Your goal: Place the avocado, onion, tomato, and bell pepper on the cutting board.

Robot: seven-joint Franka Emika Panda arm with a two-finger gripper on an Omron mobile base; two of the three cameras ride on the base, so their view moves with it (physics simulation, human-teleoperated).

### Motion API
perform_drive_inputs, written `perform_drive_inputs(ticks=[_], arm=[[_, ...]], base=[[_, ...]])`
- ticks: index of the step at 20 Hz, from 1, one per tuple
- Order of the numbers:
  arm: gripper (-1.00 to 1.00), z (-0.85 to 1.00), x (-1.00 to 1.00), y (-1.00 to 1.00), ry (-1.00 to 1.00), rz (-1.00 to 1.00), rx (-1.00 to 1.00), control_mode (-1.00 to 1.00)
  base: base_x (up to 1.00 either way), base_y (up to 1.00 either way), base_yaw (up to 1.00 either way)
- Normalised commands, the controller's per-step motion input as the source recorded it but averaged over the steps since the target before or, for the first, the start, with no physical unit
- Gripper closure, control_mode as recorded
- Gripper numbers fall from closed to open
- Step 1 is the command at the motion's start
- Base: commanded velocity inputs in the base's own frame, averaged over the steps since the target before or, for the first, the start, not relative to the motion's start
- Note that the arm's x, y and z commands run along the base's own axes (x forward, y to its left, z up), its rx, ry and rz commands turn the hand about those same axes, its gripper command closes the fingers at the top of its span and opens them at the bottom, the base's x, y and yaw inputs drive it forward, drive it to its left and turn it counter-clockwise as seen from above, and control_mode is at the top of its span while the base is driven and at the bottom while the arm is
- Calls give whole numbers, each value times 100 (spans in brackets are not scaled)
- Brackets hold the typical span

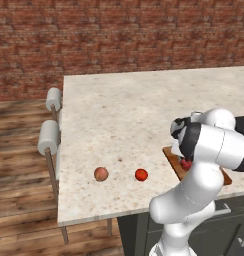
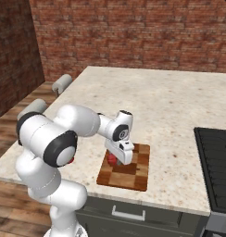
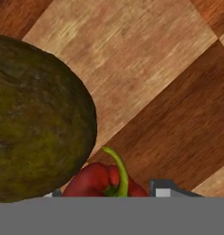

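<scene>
Under the end effector (image 2: 118, 159): cutting board (image 2: 138, 173), w/ bell pepper (image 3: 102, 181) between the finger tips, its green stem pointing away from the hand. Looks pinched on the pepper, jaws part-way in; release not done. Avocado (image 3: 38, 119) sits on the board just beside the pepper. Step in hand, imo: putting the pepper down, 2 of 4 at the board. Next: let go, lift clear w/o nudging the avocado, then reach well off to the side for tomato (image 1: 141, 174) and onion (image 1: 101, 173), both loose on the pale speckled worktop (image 1: 144, 115), near its edge. Room: brick wall (image 1: 119, 30), wood floor.
</scene>
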Motion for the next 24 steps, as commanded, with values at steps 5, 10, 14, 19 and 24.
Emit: perform_drive_inputs(ticks=[5, 10, 14, 19, 24], arm=[[100, -29, 0, -5, 2, 0, 0, -100], [-100, -17, 0, -6, 1, 0, 0, -100], [-100, 0, -2, -14, 0, 0, 0, -100], [-100, 0, 0, -4, -5, 0, -1, -100], [-100, 0, 0, -3, -11, 0, -1, -100]], base=[[0, 0, 0], [0, 0, 0], [0, 0, 0], [0, 0, 0], [0, 0, 0]])
